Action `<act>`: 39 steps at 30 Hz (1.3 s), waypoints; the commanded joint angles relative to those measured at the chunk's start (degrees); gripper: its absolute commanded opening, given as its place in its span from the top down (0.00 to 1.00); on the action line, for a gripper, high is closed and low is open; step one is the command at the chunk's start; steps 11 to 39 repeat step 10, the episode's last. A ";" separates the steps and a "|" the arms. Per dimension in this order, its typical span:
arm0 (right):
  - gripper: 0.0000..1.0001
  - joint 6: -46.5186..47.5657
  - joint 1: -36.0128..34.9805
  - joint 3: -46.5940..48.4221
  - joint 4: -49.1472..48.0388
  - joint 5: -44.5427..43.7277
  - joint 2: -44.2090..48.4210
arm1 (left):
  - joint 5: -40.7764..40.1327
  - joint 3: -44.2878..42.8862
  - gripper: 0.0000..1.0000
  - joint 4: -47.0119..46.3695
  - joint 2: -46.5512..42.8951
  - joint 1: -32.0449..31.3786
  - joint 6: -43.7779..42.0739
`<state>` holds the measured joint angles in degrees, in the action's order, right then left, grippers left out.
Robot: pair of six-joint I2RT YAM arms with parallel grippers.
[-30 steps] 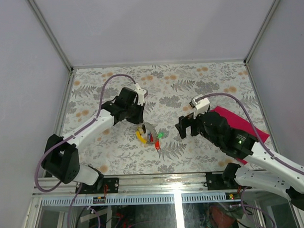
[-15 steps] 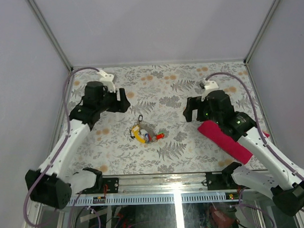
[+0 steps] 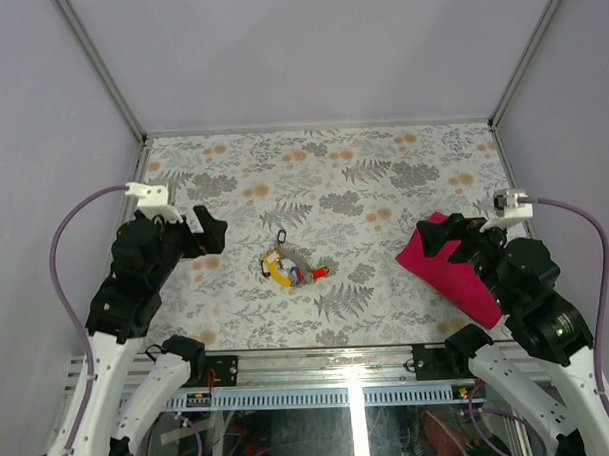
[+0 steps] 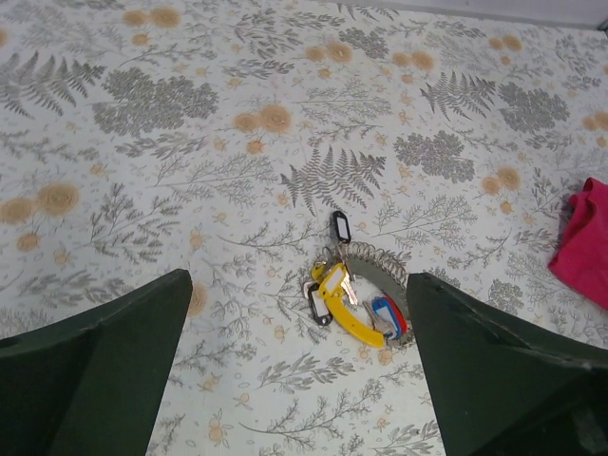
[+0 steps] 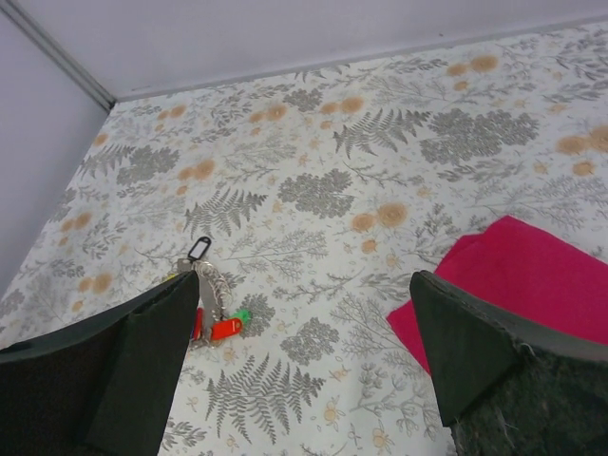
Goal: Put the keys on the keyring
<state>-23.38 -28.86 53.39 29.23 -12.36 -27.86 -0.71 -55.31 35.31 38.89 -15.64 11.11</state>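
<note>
The keys (image 3: 289, 269) lie in one bunch on the table's middle, threaded on the coiled silvery keyring (image 3: 302, 259). In the left wrist view I see a yellow head (image 4: 348, 310), a black tag (image 4: 340, 226), blue and red heads (image 4: 385, 314) and the keyring (image 4: 391, 270). The right wrist view shows a red head (image 5: 226, 329) and the keyring (image 5: 211, 281). My left gripper (image 3: 207, 231) (image 4: 296, 283) hangs open, well left of the bunch and above it. On the right, my right gripper (image 3: 441, 233) (image 5: 304, 280) is open and far from the bunch. Neither holds anything.
A magenta cloth (image 3: 454, 270) (image 5: 532, 275) lies on the table at the right, partly under my right arm, and shows at the left wrist view's right edge (image 4: 584, 242). Grey walls with metal posts (image 3: 120, 104) close the table on three sides.
Both arms have drawn back from the key bunch upward and outward. My left gripper went from shut to open. The bunch has stayed on the table.
</note>
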 commanded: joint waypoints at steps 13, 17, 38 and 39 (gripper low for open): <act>0.01 -0.90 0.15 -5.87 4.15 -6.26 9.50 | -6.41 10.22 0.00 -1.82 -13.55 0.26 10.39; 0.01 -0.90 0.15 -5.87 4.15 -6.26 9.50 | -6.41 10.22 0.00 -1.82 -13.55 0.26 10.39; 0.01 -0.90 0.15 -5.87 4.15 -6.26 9.50 | -6.41 10.22 0.00 -1.82 -13.55 0.26 10.39; 0.01 -0.90 0.15 -5.87 4.15 -6.26 9.50 | -6.41 10.22 0.00 -1.82 -13.55 0.26 10.39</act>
